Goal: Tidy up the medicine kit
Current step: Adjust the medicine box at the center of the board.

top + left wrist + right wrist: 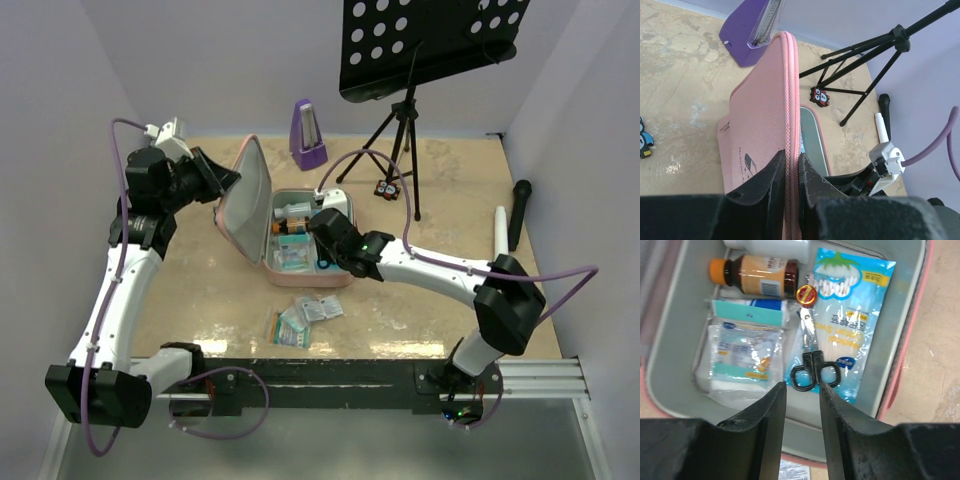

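- loose packets (305, 318): on the table just in front of the medicine kit (248, 200); print too small to read.
- medicine kit: pink case, mid-table, open; lid upright on its left side, tray facing up.
- right gripper (802, 385): over the kit's near edge, jaws parted, nothing between them; its arm hides part of the tray from above.
- in the kit: scissors (807, 367) lying on a swab packet (852, 315), gauze packet (742, 357), brown bottle (760, 277); a white item at the far end is cut off.
- left gripper (791, 157): clamped on the kit lid's zip edge.
- purple metronome (308, 135): behind the kit.
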`<state>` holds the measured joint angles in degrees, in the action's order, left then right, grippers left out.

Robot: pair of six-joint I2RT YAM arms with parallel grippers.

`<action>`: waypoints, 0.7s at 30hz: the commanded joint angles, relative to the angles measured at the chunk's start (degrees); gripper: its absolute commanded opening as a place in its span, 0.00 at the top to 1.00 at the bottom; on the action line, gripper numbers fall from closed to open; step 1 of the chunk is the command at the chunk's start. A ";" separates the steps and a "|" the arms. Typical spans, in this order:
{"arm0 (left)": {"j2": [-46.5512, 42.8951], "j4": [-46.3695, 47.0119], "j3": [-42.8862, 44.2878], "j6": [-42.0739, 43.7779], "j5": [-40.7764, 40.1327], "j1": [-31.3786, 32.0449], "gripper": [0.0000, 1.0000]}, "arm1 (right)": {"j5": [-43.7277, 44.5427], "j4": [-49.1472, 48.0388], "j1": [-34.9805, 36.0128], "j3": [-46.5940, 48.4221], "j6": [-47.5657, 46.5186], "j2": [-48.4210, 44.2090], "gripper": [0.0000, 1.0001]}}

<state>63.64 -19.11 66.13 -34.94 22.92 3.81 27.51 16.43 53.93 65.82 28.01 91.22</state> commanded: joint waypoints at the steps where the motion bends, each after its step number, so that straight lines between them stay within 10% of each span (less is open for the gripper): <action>1: -2.38 4.00 3.57 -1.45 3.18 0.23 1.00 | 3.34 -2.36 -0.06 -0.69 0.47 0.45 0.63; 21: -5.10 10.41 -4.60 -7.25 6.35 1.99 1.00 | -1.92 -0.87 0.21 -3.88 4.42 -6.66 0.59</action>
<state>59.94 -15.79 61.04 -39.11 26.02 5.02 26.00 15.07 54.00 55.66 30.87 88.51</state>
